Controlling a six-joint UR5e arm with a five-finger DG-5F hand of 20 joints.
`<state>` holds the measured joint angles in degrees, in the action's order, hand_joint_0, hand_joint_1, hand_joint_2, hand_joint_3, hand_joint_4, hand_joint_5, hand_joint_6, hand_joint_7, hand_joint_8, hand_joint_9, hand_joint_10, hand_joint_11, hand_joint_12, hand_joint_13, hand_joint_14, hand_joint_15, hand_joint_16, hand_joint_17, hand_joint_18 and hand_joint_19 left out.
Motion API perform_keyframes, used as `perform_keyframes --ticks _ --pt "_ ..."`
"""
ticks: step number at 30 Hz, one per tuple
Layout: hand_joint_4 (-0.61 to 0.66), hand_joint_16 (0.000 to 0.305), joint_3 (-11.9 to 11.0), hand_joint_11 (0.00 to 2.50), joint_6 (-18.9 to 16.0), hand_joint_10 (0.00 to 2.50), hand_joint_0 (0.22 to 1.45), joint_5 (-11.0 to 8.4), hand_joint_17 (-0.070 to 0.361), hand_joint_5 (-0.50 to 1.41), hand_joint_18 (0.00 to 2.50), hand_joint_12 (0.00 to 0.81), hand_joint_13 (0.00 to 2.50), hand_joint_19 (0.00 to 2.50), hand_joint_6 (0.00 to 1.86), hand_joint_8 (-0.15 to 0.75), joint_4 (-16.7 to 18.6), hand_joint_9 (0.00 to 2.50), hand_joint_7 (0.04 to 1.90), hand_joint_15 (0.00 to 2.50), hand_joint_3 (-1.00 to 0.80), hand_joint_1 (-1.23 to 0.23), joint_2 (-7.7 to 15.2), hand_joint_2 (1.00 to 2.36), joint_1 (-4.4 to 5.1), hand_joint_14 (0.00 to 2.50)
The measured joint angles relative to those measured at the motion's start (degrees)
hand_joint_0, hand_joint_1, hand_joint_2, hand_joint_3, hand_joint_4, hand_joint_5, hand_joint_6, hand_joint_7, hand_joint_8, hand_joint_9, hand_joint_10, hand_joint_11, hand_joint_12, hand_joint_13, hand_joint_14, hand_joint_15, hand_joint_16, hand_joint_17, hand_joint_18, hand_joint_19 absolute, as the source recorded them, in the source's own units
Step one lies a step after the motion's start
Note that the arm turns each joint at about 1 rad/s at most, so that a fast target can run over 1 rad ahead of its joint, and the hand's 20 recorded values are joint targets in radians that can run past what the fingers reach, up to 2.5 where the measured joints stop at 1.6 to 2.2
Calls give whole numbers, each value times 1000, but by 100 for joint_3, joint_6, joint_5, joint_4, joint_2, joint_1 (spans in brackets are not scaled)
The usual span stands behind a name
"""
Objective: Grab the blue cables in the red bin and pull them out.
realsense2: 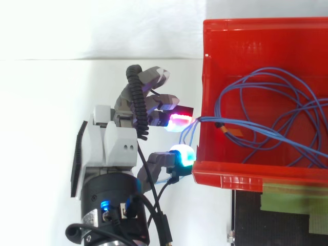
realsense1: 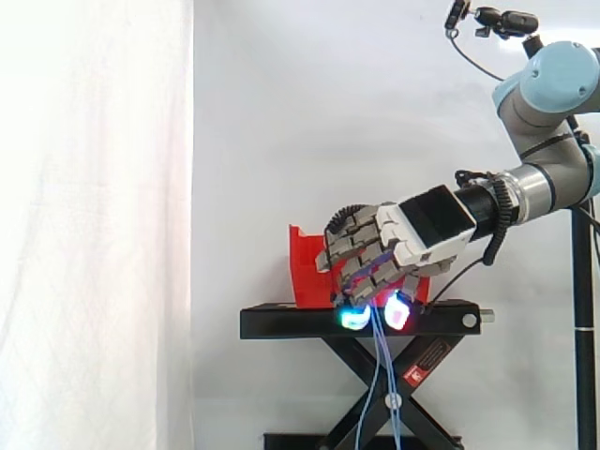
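One arm [realsense1: 553, 84] comes in from the right of the side view, its forearm sloping down to the hand [realsense1: 422, 230], which is palm-down just outside the red bin [realsense2: 266, 28]. The fingers are curled, and the cyan and magenta fingertips [realsense2: 180, 154] stand apart, with the blue cables [realsense2: 266, 102] loose between them. Most of the cable lies looped inside the bin. A few strands run level across the bin's wall to the hand, then hang straight down past the black stand [realsense1: 281, 323].

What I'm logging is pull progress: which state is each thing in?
hand: curled but open around the blue cables
blue cables: partly out, loops inside the red bin, strands hanging under the hand
red bin: upright, open-topped, on the black stand
black stand: raised on crossed legs
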<state>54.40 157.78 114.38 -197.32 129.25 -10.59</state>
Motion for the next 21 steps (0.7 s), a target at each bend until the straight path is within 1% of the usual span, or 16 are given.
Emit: perform_keyframes --ticks 7,10,12,17,21 --pt "100 45 178 622 -94 22 846 5 102 830 531 332 623 450 11 241 210 868 695 359 -1000 -1006 0 1000 2 15" --pt "107 45 209 623 -131 22 845 5 102 828 531 334 624 441 12 240 257 867 693 355 -1000 -1005 0 1000 -1 14" --pt "107 45 203 623 -160 22 844 5 102 828 532 334 624 449 12 240 267 867 693 358 -1000 -1005 -2 1000 -6 14" --pt "98 45 58 615 -349 21 844 5 102 830 533 335 624 446 12 243 259 869 691 354 -1000 -1004 -4 1000 -19 16" --pt "106 45 25 617 -396 22 844 5 102 832 533 334 626 450 13 240 256 869 693 354 -1000 -1003 -4 1000 -21 14"
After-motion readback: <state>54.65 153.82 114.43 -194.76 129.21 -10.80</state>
